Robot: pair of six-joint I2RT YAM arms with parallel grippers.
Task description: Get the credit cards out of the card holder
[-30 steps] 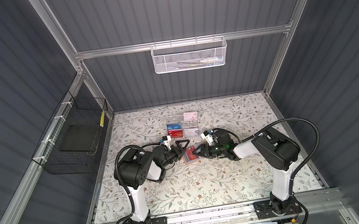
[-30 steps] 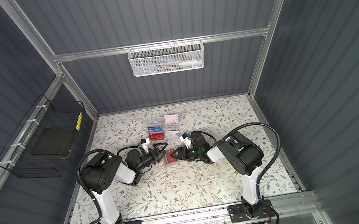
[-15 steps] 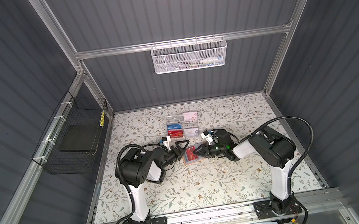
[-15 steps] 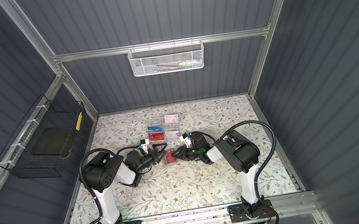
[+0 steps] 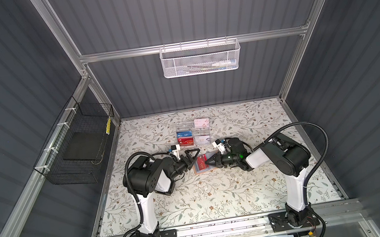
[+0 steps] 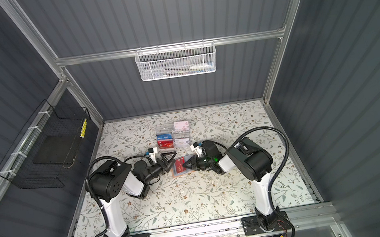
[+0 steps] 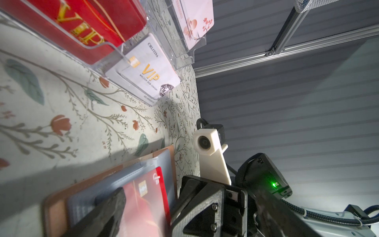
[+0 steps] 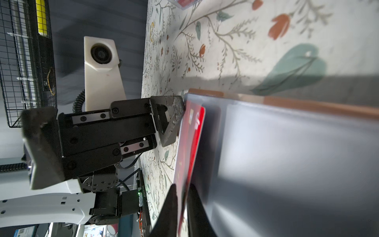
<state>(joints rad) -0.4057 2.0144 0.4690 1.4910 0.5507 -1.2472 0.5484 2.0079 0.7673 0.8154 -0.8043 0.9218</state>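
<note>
Right gripper [image 8: 181,189] pinches the red credit card [image 8: 190,139] poking from a sleeve of the tan card holder [image 5: 202,171], open near the middle of the floral table [image 5: 219,195]; left gripper [image 5: 190,160] gapes wide, one finger [image 8: 170,120] on the holder's edge; toward the far edge, a clear acrylic box [image 5: 185,126] with more cards

There was one desk [image 5: 219,195]; two arms, a left arm [image 5: 142,180] and a right arm [image 5: 286,158]; one card holder [image 5: 210,170], with one red card [image 5: 200,163] showing in it; one clear box [image 5: 184,125] showing four cards: one blue card [image 5: 184,134], one boxed red card [image 5: 186,141], one white card [image 5: 202,140], one pink-flowered card [image 5: 201,122]; two baskets, one white mesh basket [image 5: 200,59] and one black wire basket [image 5: 80,148].
</note>
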